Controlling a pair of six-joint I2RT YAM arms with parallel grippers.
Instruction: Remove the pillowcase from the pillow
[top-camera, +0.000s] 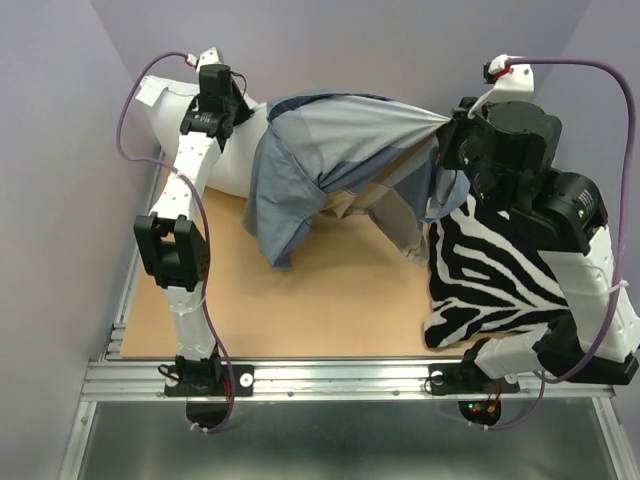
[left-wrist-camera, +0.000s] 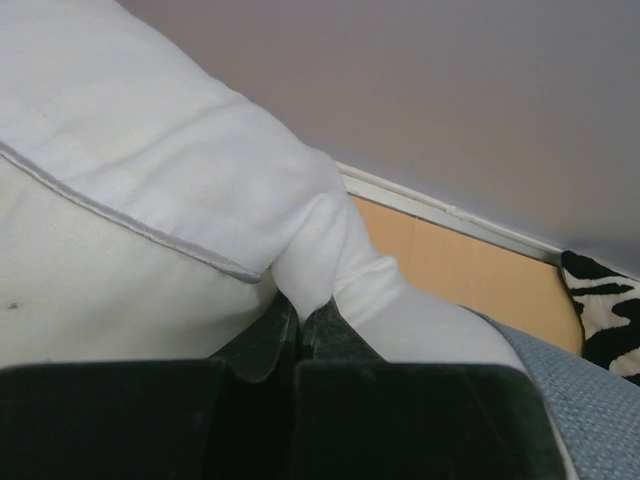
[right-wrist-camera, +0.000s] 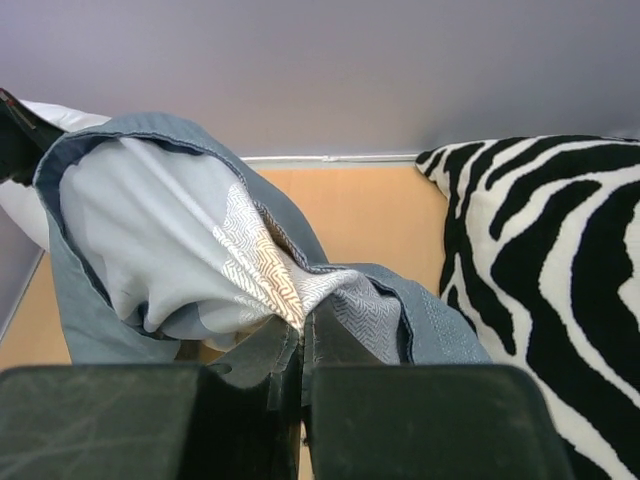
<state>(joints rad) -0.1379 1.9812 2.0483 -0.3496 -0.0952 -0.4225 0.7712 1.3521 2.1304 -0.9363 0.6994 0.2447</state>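
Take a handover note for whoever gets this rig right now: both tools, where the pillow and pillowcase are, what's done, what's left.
Left tool: shut, pinching a fold of the plump white fabric pillow, which lies at the far left of the tan wooden table.
Right tool: shut on the striped blue-grey fabric pillowcase, holding it raised beside the black-and-white zebra-print cushion.
Done: the pillowcase is stretched rightward and looks mostly off. Its inside appears hollow from the right wrist view.
Left: its open end hangs against the pillow's right end. Probably pull farther right until they part, then release.
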